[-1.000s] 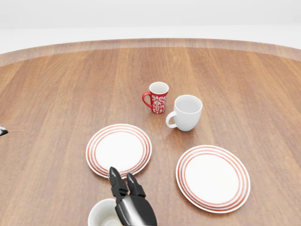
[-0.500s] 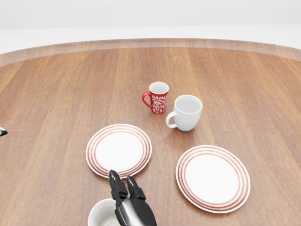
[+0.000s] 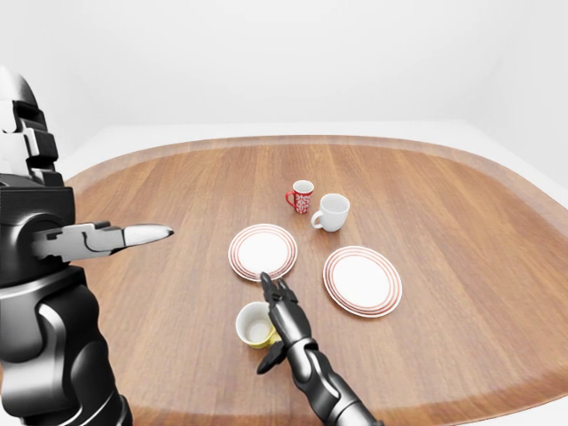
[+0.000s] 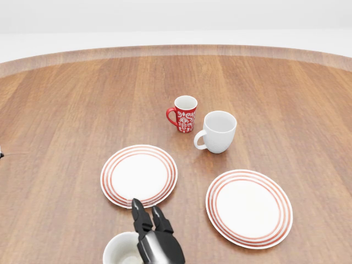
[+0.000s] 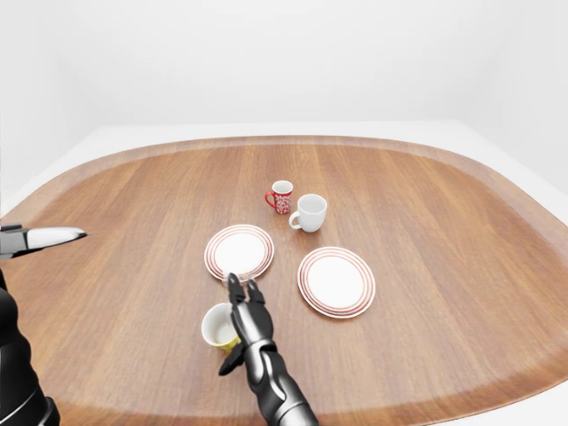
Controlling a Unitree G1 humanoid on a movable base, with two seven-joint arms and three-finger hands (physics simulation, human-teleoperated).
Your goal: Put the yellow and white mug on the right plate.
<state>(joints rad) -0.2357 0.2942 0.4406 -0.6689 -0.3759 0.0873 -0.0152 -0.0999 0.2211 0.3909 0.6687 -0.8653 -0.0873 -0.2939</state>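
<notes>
Three mugs, two plates. Left hand raised at far left, fingers extended. Yellow and white mug near edge, left of right hand, fingers spread alongside it. Left plate, red mug, white mug, right plate. Versus 1.0 s ago: right hand pulled nearer.

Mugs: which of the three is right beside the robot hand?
The yellow and white mug, at the left-eye view's bottom, beside the right robot hand. The red patterned mug and plain white mug stand far off, beyond the plates.
</notes>
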